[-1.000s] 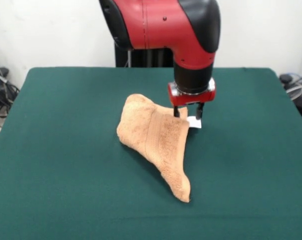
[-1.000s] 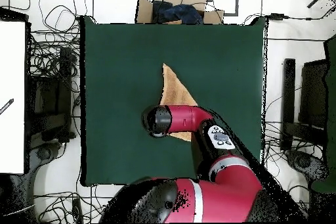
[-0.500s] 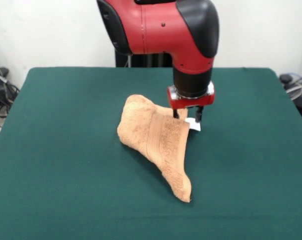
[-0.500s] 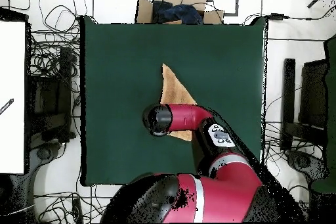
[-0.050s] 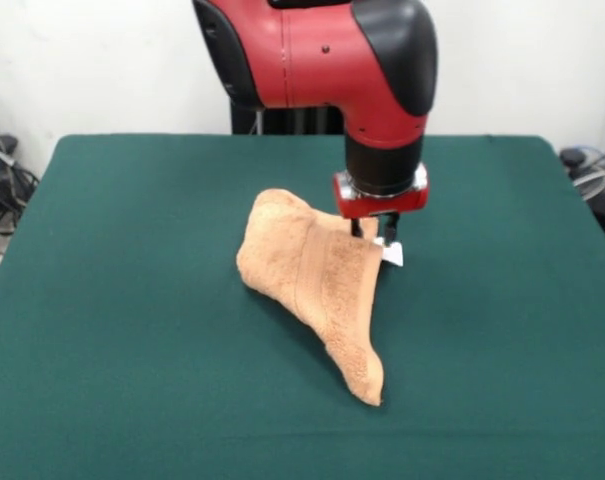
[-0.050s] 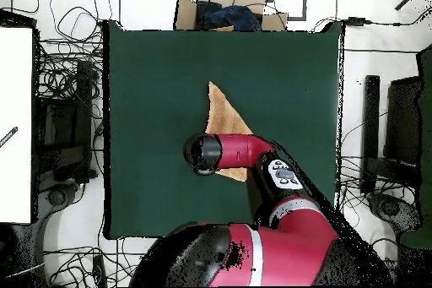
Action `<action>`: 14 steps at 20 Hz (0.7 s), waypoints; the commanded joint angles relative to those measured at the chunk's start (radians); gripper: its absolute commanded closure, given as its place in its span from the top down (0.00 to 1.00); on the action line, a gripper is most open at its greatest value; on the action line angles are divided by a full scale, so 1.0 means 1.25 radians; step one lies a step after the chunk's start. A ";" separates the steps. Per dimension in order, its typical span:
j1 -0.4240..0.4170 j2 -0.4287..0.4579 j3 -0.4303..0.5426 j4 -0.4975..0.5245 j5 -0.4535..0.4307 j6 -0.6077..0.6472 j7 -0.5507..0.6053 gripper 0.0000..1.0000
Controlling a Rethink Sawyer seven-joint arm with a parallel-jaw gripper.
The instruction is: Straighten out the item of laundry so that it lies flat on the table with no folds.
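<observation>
The item of laundry (image 5: 317, 280) is an orange-tan towel lying bunched and folded over near the middle of the table (image 5: 122, 320), with one narrow end trailing toward the front edge. Its raised far corner, with a small white tag (image 5: 392, 256), sits between the fingers of my gripper (image 5: 373, 232), which points straight down and is partly closed around that corner. In the overhead view the towel (image 6: 222, 114) shows as a folded triangle on the table (image 6: 152, 82), and the arm (image 6: 240, 151) hides the gripper and the held corner.
The green table top extends widely on every side of the towel. Cables and boxes (image 6: 59, 90) lie off the table's edges. A cardboard box (image 6: 224, 6) sits beyond the far edge in the overhead view.
The two fingers have drawn closer together around the towel's raised corner. The arm has barely shifted, and the towel keeps its shape.
</observation>
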 commanded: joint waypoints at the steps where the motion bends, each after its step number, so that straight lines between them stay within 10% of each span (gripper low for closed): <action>1: -0.017 0.097 0.036 -0.041 -0.049 -0.097 0.034 0.00; 14: 0.000 0.090 0.019 -0.041 -0.051 -0.112 0.060 0.00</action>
